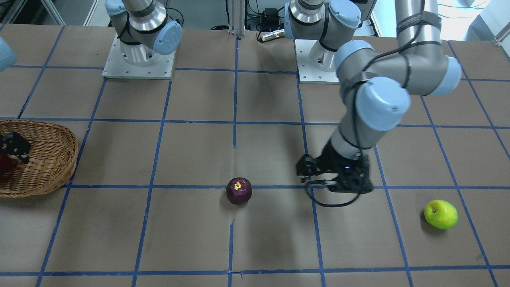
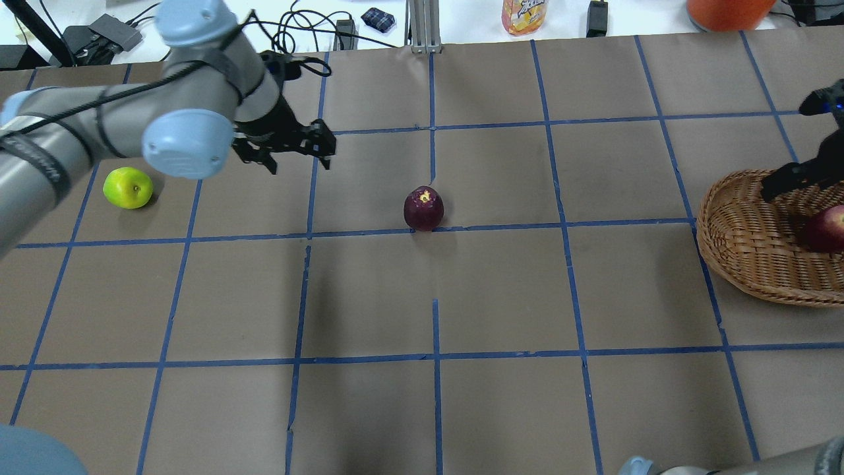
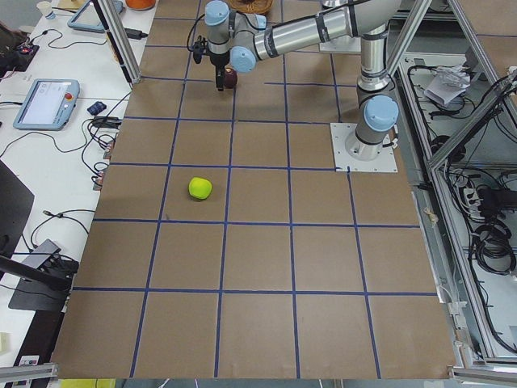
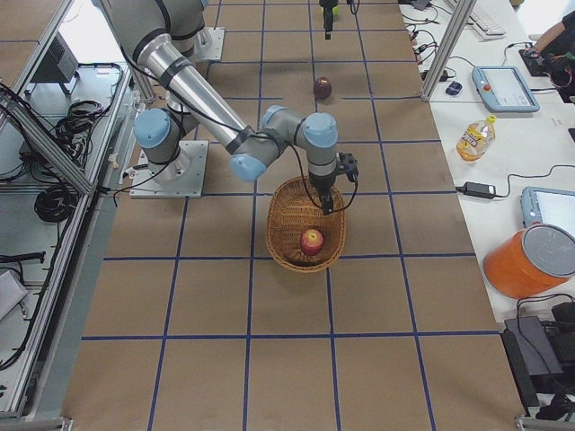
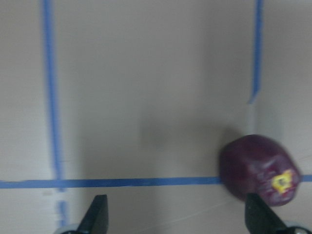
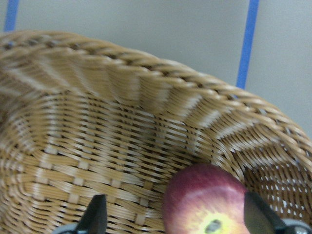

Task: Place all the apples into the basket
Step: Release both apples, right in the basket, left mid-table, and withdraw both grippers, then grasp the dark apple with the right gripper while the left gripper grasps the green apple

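Wicker basket [image 2: 745, 251] holding red apple [image 6: 209, 204] beneath spread right gripper [image 6: 178, 217], maroon apple [image 2: 423, 208] on table [image 2: 501, 290] near spread, empty left gripper [image 2: 297, 148], green apple [image 2: 128, 187] apart, bottle [image 2: 524, 14] label unreadable.

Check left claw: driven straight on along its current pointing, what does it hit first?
Likely the maroon apple: it lies in line with one finger of the open left claw. Midway between the fingers is only bare table by blue tape. Depth is unclear.

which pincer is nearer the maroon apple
Left. The left pincer hovers open just short of the maroon apple, on the green apple's side. The right pincer is far off, open over the basket holding the red apple.
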`<state>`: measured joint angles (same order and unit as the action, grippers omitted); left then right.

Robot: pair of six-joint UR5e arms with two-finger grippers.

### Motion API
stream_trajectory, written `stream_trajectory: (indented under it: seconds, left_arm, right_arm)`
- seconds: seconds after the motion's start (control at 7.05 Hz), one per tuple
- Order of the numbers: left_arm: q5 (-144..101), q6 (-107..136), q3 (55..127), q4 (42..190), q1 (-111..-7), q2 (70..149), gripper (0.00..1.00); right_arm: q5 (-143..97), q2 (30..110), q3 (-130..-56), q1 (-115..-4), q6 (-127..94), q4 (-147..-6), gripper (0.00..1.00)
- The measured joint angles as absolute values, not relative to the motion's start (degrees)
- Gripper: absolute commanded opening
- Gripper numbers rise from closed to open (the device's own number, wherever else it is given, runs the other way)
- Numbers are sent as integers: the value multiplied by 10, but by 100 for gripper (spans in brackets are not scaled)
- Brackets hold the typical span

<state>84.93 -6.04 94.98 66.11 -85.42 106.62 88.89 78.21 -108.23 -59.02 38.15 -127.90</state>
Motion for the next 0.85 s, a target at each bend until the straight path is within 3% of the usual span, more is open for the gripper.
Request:
stream_trajectory:
  seconds: [0.43, 0.85]
  left_arm:
    - [849, -328, 894, 695, -657, 1102, 100]
    - [825, -447, 812, 712, -583, 1190, 100]
  right_arm:
    - [897, 772, -1050, -822, 53, -1268, 100]
    - [922, 655, -914, -1018, -170, -1254, 100]
